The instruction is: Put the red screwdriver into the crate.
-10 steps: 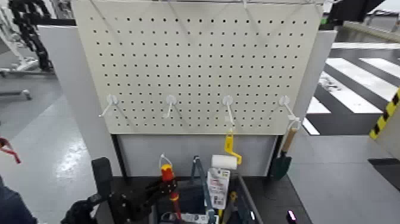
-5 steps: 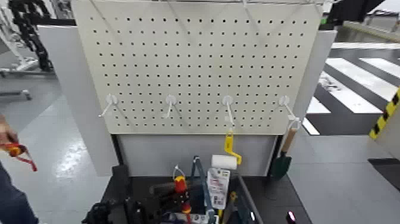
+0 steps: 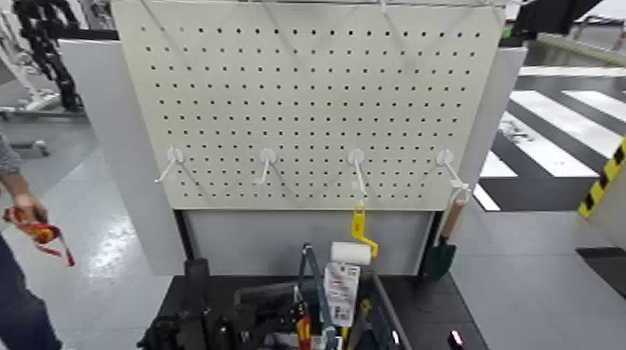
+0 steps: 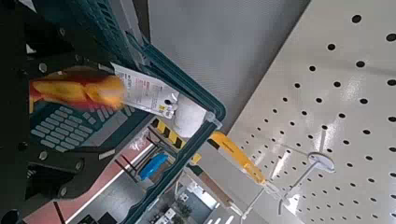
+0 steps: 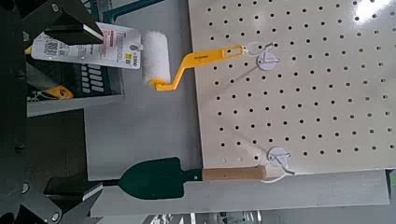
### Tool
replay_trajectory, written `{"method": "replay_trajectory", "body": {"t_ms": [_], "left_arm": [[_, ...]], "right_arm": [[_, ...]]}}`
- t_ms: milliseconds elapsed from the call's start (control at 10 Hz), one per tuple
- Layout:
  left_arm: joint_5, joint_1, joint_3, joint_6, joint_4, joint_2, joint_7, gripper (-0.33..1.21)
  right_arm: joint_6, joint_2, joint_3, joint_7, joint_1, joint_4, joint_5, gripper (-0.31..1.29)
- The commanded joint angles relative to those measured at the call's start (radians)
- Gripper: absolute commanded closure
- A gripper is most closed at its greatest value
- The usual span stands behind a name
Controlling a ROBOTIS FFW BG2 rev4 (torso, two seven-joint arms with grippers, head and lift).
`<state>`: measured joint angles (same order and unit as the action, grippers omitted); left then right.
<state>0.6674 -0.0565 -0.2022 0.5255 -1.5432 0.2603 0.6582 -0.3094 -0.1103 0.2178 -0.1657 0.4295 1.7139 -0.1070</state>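
Note:
The red screwdriver (image 3: 303,332), red handle with yellow ends, sits low inside the crate (image 3: 384,321) at the bottom edge of the head view. My left gripper (image 3: 278,319) is just left of it over the crate. In the left wrist view the screwdriver (image 4: 79,91) shows blurred between the dark fingers (image 4: 51,173), which stand apart and do not pinch it, so the gripper (image 4: 56,121) is open. The crate's rim (image 4: 177,79) runs behind it. The right arm just shows at the bottom edge of the head view. Its wrist view looks at the pegboard from beside the crate.
A pegboard (image 3: 307,93) rises behind the crate. A yellow-handled paint roller (image 3: 352,249) and a trowel (image 3: 442,249) hang from its hooks. A packaged item (image 3: 342,290) stands in the crate. At the far left a person's hand (image 3: 26,208) holds an orange-red tool (image 3: 41,233) with a strap.
My left gripper moved right and down over the crate and its jaws parted. The screwdriver dropped lower into the crate. The person's hand with the strapped tool moved further into view.

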Motion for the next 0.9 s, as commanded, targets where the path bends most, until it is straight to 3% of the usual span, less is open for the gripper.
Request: {"method": "replay_trajectory", "body": {"t_ms": [100,600,900], "left_arm": [[0.008,0.004,0.02,-0.024,-0.015,0.004,0.0,0.09],[-0.167,0.04,0.069,-0.153,-0.146,0.002,-0.037,0.09],[-0.328,0.155,0.106,-0.318,-0.244,-0.033,-0.236,0.1]], "right_arm": [[-0.004,-0.002,-0.002,0.0,0.0,-0.002,-0.003,0.2],[-0.005,-0.003,-0.002,0.0,-0.002,-0.003,-0.005,0.19],[-0.007,-0.003,-0.005,0.0,0.002,0.0,-0.005,0.2]]}}
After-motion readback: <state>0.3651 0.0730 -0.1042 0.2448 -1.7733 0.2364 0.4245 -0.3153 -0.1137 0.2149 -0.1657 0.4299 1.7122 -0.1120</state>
